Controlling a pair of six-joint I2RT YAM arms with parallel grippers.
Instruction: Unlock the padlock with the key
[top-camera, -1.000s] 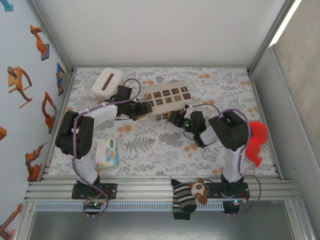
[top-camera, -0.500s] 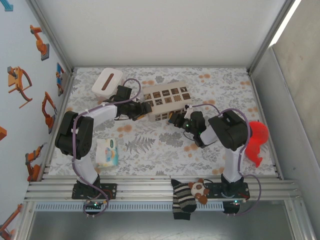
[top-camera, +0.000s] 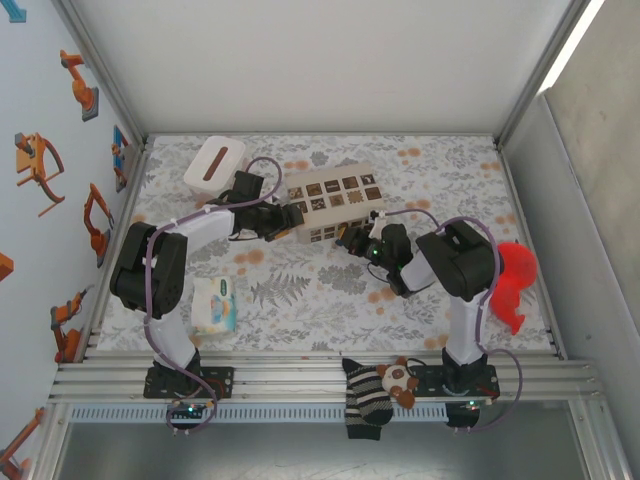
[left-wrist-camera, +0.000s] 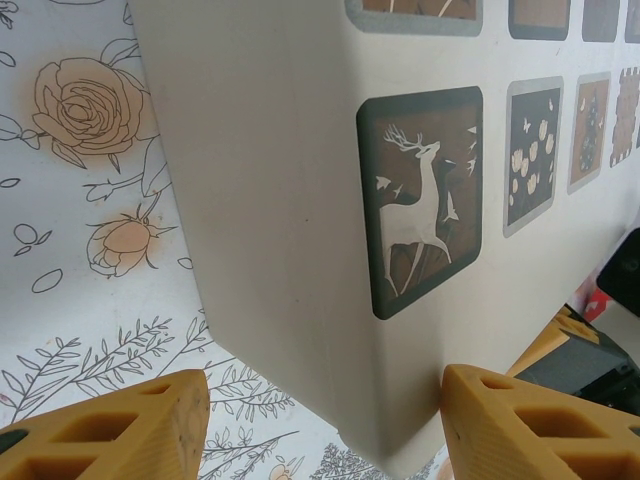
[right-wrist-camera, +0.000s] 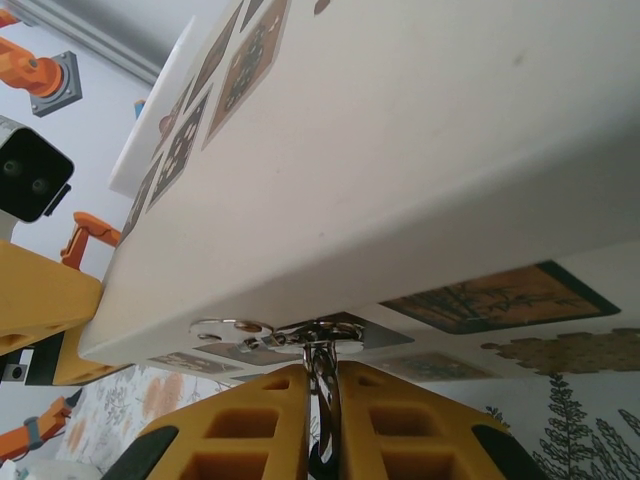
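The beige box (top-camera: 335, 195) with dark picture squares stands at mid-table. A metal hasp (right-wrist-camera: 300, 335) sits on its front face. From the hasp hangs the padlock (right-wrist-camera: 322, 362): a pale metal loop, with a bit of blue showing lower down between my fingers. My right gripper (right-wrist-camera: 323, 380) is shut on that loop, right below the hasp, and sits at the box's front (top-camera: 352, 238). The key is hidden. My left gripper (left-wrist-camera: 325, 400) stands open astride the box's left corner (top-camera: 290, 218), its left finger (left-wrist-camera: 120, 430) clear of the wall.
A white tissue box (top-camera: 214, 163) lies at the back left and a wipes packet (top-camera: 215, 305) at the front left. A red object (top-camera: 515, 275) hangs at the right wall. A striped sock and plush toy (top-camera: 375, 390) lie on the front rail.
My right gripper's fingers have closed together at the box's front face. The left arm and the box have not moved.
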